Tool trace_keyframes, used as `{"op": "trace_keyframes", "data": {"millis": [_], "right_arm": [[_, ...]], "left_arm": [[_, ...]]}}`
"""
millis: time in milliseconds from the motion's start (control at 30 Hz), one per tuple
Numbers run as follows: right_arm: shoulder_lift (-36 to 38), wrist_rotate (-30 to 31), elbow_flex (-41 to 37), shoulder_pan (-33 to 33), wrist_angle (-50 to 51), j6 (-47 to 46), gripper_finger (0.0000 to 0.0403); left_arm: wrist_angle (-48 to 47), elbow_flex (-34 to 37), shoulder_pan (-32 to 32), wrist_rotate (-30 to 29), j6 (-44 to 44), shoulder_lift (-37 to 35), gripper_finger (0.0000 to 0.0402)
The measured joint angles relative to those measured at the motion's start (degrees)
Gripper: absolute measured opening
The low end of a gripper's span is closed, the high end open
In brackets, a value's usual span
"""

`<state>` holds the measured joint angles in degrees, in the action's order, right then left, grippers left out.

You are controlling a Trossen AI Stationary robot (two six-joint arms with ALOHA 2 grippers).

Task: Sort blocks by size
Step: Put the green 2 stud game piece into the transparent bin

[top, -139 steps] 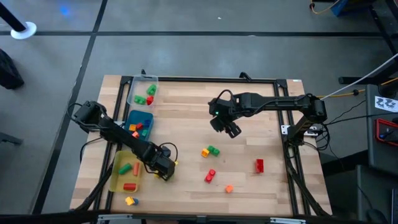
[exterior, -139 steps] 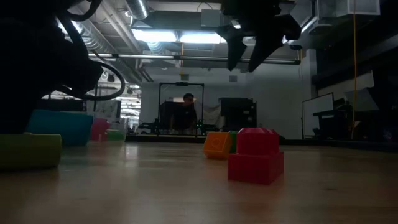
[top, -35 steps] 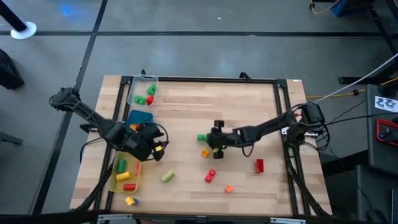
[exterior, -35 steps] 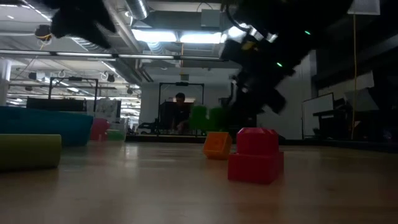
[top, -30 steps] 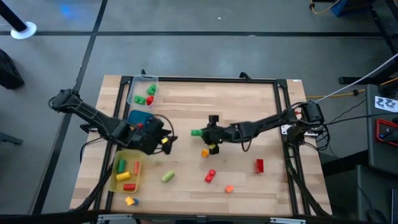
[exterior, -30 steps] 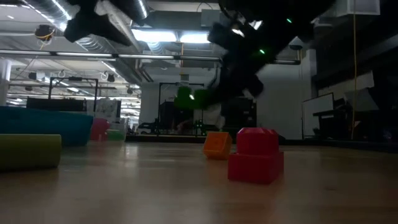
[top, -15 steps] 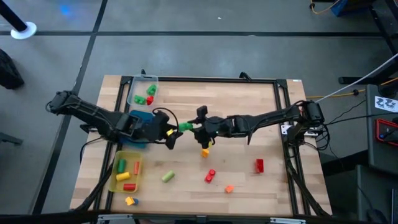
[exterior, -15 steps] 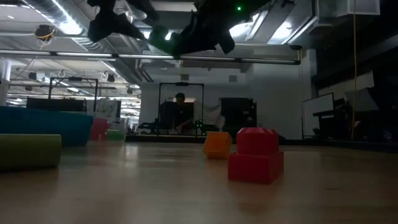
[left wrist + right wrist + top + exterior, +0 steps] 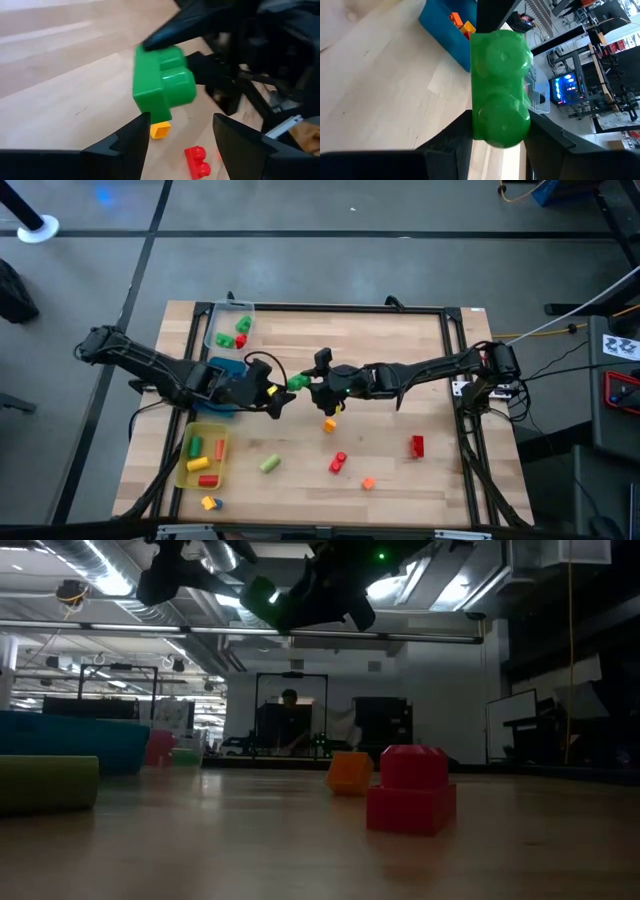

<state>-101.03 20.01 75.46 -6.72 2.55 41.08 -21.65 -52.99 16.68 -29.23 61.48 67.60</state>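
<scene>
green brick [image 9: 500, 82], red block [image 9: 411, 791], seemingly orange cube [image 9: 350, 772]

We find no text, label, brand, number or sign that we can read in any view. The white sheet with dark marks [image 9: 622, 345] lying beyond the right edge of the pale wooden counter [image 9: 400, 340] is too small for us to make out.

high: straight down over my table [image 9: 400, 340] | low: table level, facing room | my wrists: close, both on green block [image 9: 162, 82]
</scene>
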Motion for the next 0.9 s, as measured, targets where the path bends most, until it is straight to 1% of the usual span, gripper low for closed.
{"op": "trace_keyframes", "data": {"millis": [133,200,333,700,900], "right_arm": [[0.04,-0.16,0.10,-0.11,0.22,-0.10,0.0154],[0.13,-0.95,0.22,-0.11,-0.02,-0.16,0.0154],[0.15,-1.88,0.22,-0.11,0.09,-0.17,0.0154],[0.15,-1.60,0.17,-0.07,0.26,-0.17,0.0154],[0.17,-1.75,0.06,-0.07,0.60,-0.28,0.0154]], "left_arm": [[-2.90,0.07,-0.04,-0.16,4.07,0.08,0.0210],[-4.06,0.12,-0.08,-0.22,4.51,0.10,0.0210],[-3.57,0.13,-0.06,-0.20,4.13,0.10,0.0210],[-2.77,0.13,-0.60,-0.33,3.98,0.10,0.0210],[1.49,0.09,-0.63,0.00,2.63,0.10,0.0210]]}}
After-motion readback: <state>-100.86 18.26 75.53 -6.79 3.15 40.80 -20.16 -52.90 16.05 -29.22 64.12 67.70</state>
